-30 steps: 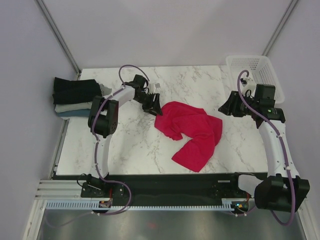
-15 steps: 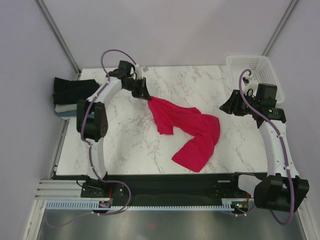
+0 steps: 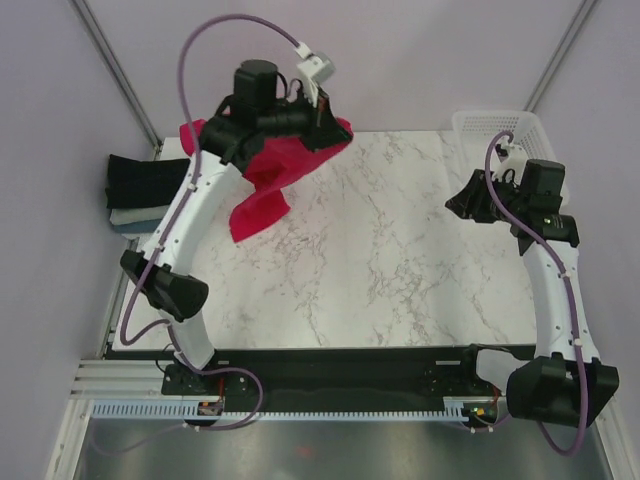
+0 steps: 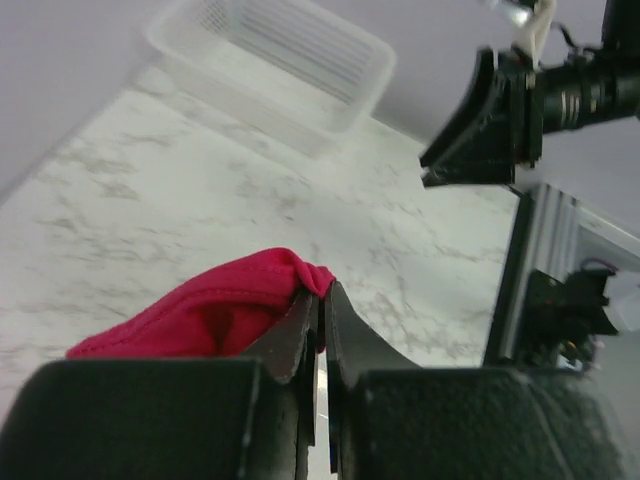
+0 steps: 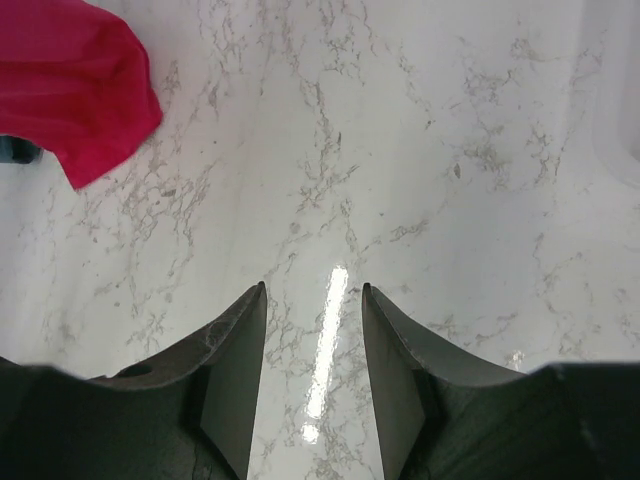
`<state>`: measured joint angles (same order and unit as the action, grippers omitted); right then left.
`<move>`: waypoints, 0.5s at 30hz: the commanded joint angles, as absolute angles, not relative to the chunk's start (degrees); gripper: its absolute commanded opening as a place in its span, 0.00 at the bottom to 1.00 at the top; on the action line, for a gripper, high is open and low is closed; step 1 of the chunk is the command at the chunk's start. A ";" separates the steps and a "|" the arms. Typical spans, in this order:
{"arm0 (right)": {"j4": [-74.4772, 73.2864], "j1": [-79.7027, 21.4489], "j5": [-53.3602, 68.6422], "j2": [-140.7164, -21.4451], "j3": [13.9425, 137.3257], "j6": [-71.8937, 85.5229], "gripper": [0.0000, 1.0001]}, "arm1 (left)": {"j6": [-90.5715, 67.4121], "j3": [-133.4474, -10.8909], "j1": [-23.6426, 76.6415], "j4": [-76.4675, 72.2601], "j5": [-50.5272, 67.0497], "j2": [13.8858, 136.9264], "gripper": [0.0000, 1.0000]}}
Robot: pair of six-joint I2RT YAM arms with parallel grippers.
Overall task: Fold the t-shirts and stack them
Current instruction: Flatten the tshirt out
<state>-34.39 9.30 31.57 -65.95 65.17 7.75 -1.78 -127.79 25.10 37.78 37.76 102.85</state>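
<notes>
Nearest the arm bases runs the marble surface point(image 3: 380, 260). Over its right side the right gripper point(image 5: 313, 287) hovers with its jaws spread and nothing between them, probably waiting to take a corner. Further back, the left gripper point(image 4: 322, 290) is pinching a fold of the crimson t-shirt point(image 3: 258, 205), held high so the cloth hangs free, likely so it can drop open for spreading. Far left sits the folded stack point(image 3: 140, 190), and the basket point(image 3: 505, 128) is far right.

We see L pincer point(image 4: 322, 292), open a sec ago, now clamped on red t-shirt point(image 3: 262, 190); it's gone from middle of table point(image 3: 400, 250) up toward the back, hanging in air.
</notes>
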 commanded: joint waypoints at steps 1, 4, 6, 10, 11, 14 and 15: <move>-33.75 10.54 30.67 -62.76 64.70 8.00 0.51 | -0.18 -120.34 30.91 41.04 41.56 106.88 0.08; -33.93 11.60 30.59 -61.44 63.11 8.26 0.51 | -0.44 -113.40 35.57 41.13 42.63 106.35 0.15; -33.93 12.04 30.59 -61.26 62.58 8.26 0.51 | -0.61 -109.45 38.48 41.13 44.37 106.17 0.32; -33.49 12.22 30.85 -62.66 62.66 8.26 0.51 | -0.97 -106.70 39.82 40.61 44.30 104.16 1.00; -33.14 12.30 31.02 -63.19 63.10 8.26 0.51 | -0.27 -106.79 39.73 40.78 42.90 103.45 1.00; -32.26 12.22 31.55 -65.74 64.51 8.17 0.51 | 2.46 -106.61 37.28 40.96 33.69 100.30 1.00; -31.99 12.22 32.16 -67.13 64.86 8.17 0.51 | 2.29 -105.65 34.48 40.96 31.40 99.85 1.00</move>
<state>-34.15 12.01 31.07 -64.73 62.59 7.77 -0.34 -105.49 39.64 42.94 38.24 106.69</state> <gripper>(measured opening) 0.509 0.993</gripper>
